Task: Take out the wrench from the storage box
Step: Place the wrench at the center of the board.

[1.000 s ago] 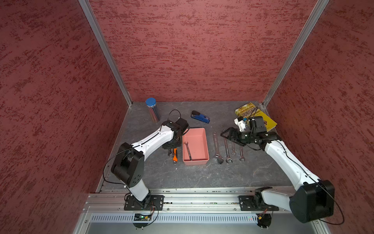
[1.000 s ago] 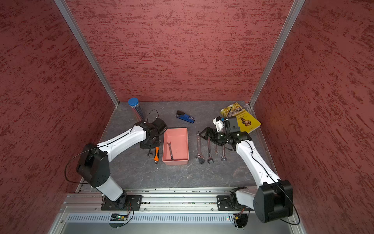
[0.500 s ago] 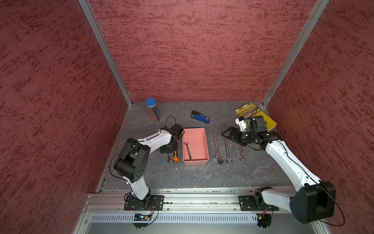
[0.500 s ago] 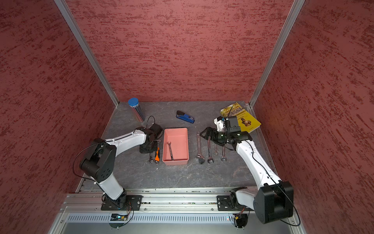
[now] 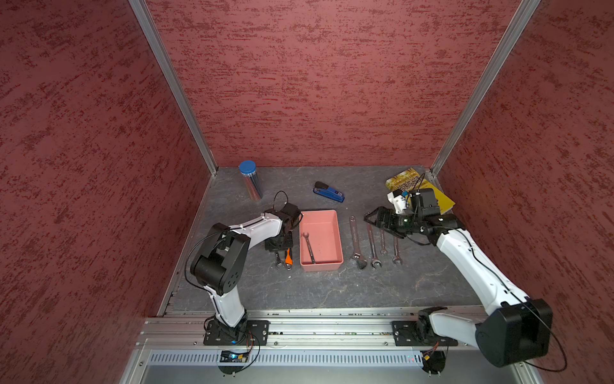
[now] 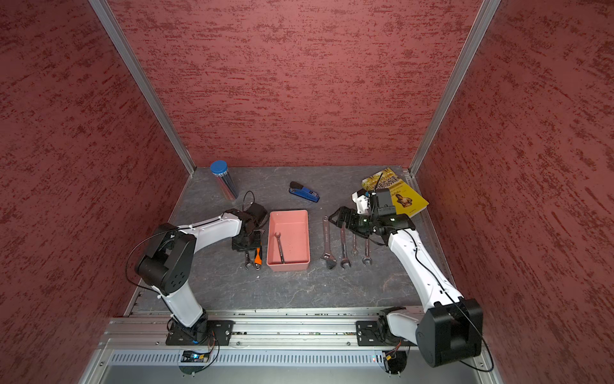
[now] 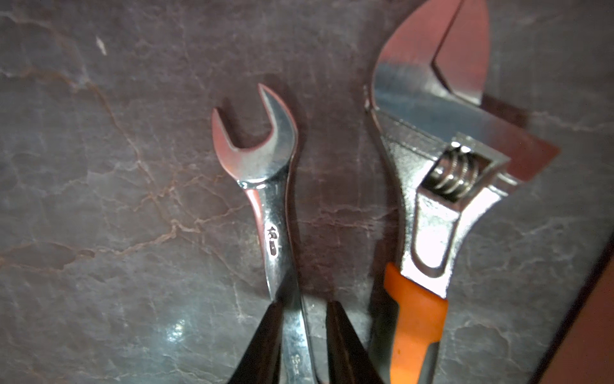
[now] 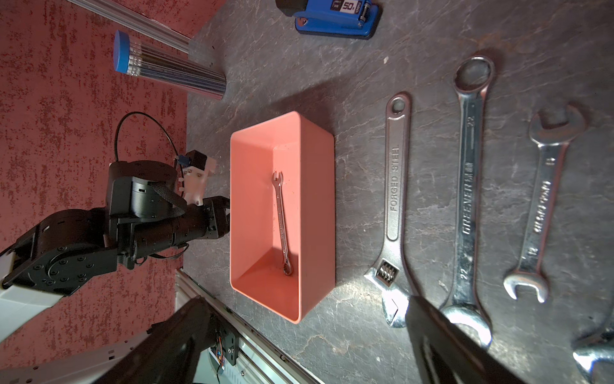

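- The storage box (image 5: pixel 320 266) sits on the worktop (image 5: pixel 332 292) between the two arms, its long side running from the rail towards the back wall.
- One slim wrench (image 5: pixel 309 247) lies flat on the box floor. Its open end points to the back wall and its other end is close to the front wall; the right wrist view shows the same (image 8: pixel 282 222). Neither hand touches it.
- The left hand (image 7: pixel 304 307) is down at the worktop just outside the box's left wall. Its fingers (image 7: pixel 269 332) are only narrowly parted and straddle the shank of a small open-end wrench (image 7: pixel 265 156) that lies flat on the worktop. One finger is against the shank and a sliver of gap shows at the other.
- Just beside that small wrench, on the box side, lies an orange-handled adjustable wrench (image 7: pixel 432 216).
- On the box's other side four tools lie in a row, parallel to it: an adjustable wrench (image 5: pixel 355 239), a long combination wrench (image 5: pixel 372 242) and two shorter ones (image 5: pixel 396 249).
- The right hand (image 5: pixel 368 217) is spread wide and holds nothing, over the far ends of that row.
- Behind are a blue stapler (image 5: pixel 329 192), a blue-capped tube (image 5: pixel 251 181) and a yellow book (image 5: pixel 403 178).
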You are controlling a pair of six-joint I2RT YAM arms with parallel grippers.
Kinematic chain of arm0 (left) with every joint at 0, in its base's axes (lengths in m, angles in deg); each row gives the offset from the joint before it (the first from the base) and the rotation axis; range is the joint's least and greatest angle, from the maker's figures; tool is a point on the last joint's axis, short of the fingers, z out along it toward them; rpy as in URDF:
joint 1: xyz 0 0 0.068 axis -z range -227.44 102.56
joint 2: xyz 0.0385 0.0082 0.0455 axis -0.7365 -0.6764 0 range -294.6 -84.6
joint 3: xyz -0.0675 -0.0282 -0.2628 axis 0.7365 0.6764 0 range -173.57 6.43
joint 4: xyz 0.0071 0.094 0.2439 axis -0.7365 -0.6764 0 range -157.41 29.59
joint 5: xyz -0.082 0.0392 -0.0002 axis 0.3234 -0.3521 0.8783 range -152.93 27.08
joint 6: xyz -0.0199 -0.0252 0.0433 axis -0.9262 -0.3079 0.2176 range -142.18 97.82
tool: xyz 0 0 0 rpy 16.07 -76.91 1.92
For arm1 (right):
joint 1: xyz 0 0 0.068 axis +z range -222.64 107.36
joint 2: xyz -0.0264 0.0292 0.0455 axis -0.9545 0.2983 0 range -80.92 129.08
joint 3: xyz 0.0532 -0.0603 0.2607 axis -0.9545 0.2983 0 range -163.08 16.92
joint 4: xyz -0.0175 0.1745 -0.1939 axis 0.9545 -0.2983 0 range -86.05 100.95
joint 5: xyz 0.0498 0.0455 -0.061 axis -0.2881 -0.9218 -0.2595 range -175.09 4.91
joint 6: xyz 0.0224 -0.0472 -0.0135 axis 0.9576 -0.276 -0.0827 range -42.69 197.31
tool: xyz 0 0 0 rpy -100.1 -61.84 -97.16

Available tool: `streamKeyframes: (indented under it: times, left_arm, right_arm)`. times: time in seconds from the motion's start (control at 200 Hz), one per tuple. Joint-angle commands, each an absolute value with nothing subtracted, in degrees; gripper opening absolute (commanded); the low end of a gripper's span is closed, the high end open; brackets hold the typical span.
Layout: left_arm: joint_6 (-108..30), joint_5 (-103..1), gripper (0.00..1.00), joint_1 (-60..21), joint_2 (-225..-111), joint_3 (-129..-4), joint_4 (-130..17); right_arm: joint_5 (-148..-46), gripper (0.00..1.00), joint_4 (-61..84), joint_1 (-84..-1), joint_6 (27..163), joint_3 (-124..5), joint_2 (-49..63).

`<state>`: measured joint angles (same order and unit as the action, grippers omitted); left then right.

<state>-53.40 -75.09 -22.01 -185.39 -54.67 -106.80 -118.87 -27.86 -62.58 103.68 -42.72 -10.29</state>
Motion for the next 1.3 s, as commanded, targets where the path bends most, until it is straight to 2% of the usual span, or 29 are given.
streamKeyframes:
  times: [0.0, 0.235, 0.486, 0.651, 0.882, 1.032, 1.297]
  left_arm:
    - [-55.7, -73.1, 0.3, -23.5, -183.2, -51.9, -104.0]
    - [-55.4, -71.0, 0.3, -25.0, -183.4, -47.9, -100.5]
    - [-50.4, -74.0, 0.17, -25.3, -184.7, -49.0, -103.0]
    - [-48.4, -72.0, 0.15, -25.0, -184.3, -48.7, -102.7]
    - [-48.5, -74.8, 0.14, -24.4, -183.5, -50.1, -106.7]
    - [-47.8, -75.2, 0.27, -24.3, -182.4, -50.3, -107.6]
    - [-48.4, -75.1, 0.39, -23.6, -178.6, -55.4, -111.9]
  right_arm:
    - [-118.1, 0.98, -27.7, -62.9, 103.4, -44.8, -9.6]
    - [-117.7, 0.98, -28.4, -63.0, 102.9, -45.3, -9.2]
    - [-118.0, 0.99, -28.2, -63.0, 103.3, -45.2, -9.2]
    - [-117.9, 0.98, -28.2, -62.9, 103.6, -44.5, -9.7]
    - [-118.0, 0.98, -28.1, -63.0, 103.7, -44.0, -10.3]
    - [-118.0, 0.99, -27.9, -62.9, 103.8, -44.3, -10.5]
    - [-117.7, 0.98, -29.2, -63.0, 102.9, -46.0, -10.9]
